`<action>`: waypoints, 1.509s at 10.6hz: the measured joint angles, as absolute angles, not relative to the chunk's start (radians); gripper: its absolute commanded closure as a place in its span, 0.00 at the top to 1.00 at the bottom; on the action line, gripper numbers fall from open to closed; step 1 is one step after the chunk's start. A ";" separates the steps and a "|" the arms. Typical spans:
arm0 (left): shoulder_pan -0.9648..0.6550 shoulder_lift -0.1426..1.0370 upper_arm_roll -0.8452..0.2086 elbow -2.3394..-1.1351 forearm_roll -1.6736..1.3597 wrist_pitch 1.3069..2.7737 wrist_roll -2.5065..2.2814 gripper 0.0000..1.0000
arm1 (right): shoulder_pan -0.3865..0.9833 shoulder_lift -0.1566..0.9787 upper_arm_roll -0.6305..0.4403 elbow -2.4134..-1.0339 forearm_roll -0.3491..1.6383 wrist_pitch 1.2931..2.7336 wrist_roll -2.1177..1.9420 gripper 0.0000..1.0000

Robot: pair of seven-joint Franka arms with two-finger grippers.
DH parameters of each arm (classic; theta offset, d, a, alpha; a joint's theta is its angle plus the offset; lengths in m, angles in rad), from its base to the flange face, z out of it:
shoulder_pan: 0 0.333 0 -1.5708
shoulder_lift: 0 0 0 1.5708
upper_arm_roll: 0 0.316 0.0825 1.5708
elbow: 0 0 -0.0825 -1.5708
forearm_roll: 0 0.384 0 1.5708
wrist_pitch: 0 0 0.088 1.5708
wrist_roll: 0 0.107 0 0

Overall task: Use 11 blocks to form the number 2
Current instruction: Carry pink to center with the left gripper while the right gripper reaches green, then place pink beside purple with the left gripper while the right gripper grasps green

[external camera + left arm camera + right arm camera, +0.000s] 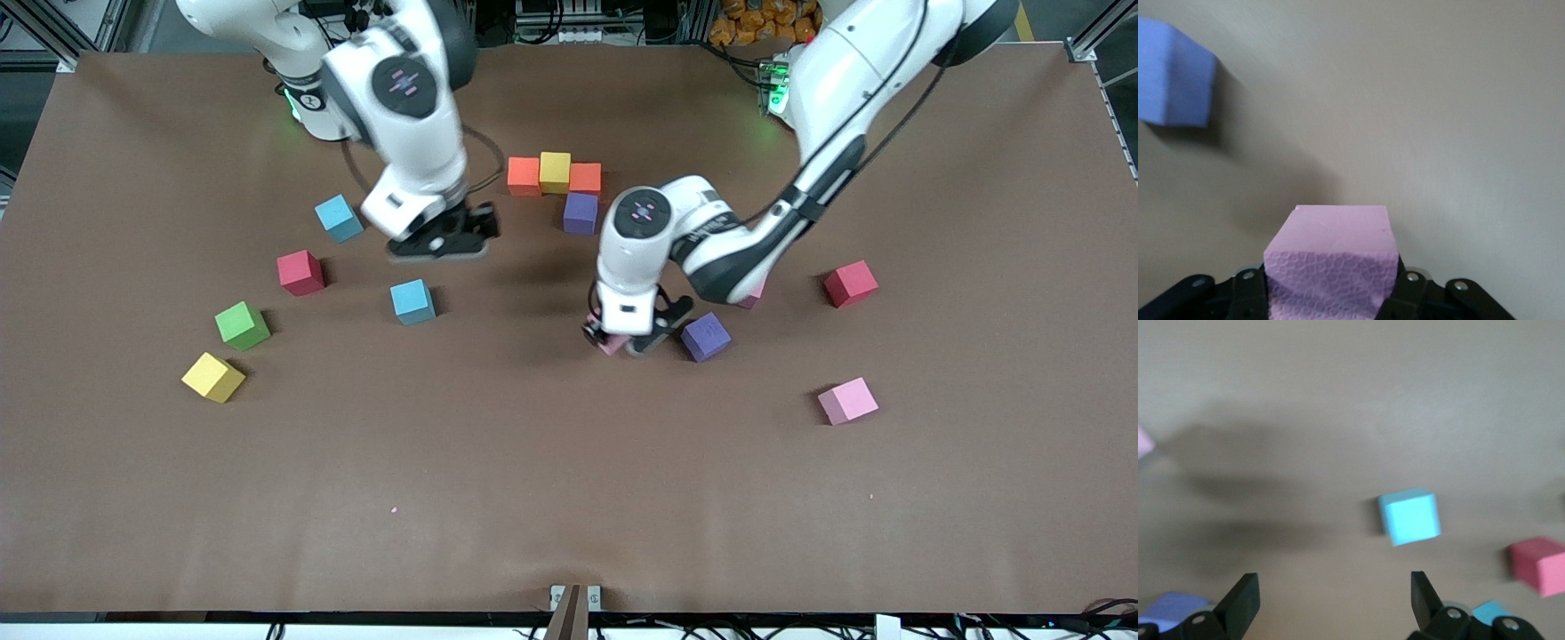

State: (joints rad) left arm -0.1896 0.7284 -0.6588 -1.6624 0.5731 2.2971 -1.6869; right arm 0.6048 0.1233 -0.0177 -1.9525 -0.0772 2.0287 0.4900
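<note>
Pink block (pixel 1330 263) half-hidden – left end effector (pixel 625 343) clamped

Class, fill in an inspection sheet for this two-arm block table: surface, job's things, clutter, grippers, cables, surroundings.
Surface: brown table, bare where no cubes lie.
Job's things: started row of orange cube, yellow cube, orange cube, with a purple cube just nearer the camera; loose purple cube, pink cube, green cube, second yellow cube, two light blue cubes.
Clutter: two red cubes.
Grippers: left gripper shut on a held pink cube; right gripper open above the table.
Cables: black cable by the right arm's base.
Surroundings: metal frame at the corners.
</note>
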 measured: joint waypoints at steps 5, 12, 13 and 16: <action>-0.225 0.735 -0.729 -1.789 0.586 2.315 -1.451 0.00 | 0.270 0.122 -0.022 -1.993 -0.083 2.056 -0.027 1.00; -0.278 0.736 -0.736 -1.860 0.687 2.323 -1.435 0.00 | 0.045 0.135 -0.021 -2.239 -0.083 2.379 -0.589 1.00; -0.279 0.736 -0.736 -1.869 0.691 2.323 -1.434 0.01 | 0.012 0.138 -0.022 -2.272 -0.083 2.396 -0.605 1.00; -0.281 0.736 -0.737 -1.874 0.694 2.339 -1.426 0.01 | -0.083 0.141 -0.022 -2.313 -0.084 2.407 -0.695 1.00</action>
State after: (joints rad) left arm -0.2805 0.7360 -0.7365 -1.8741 0.6939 2.3392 -1.4256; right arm -0.0826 0.1414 -0.0216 -2.3126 -0.0840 2.4067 -0.6954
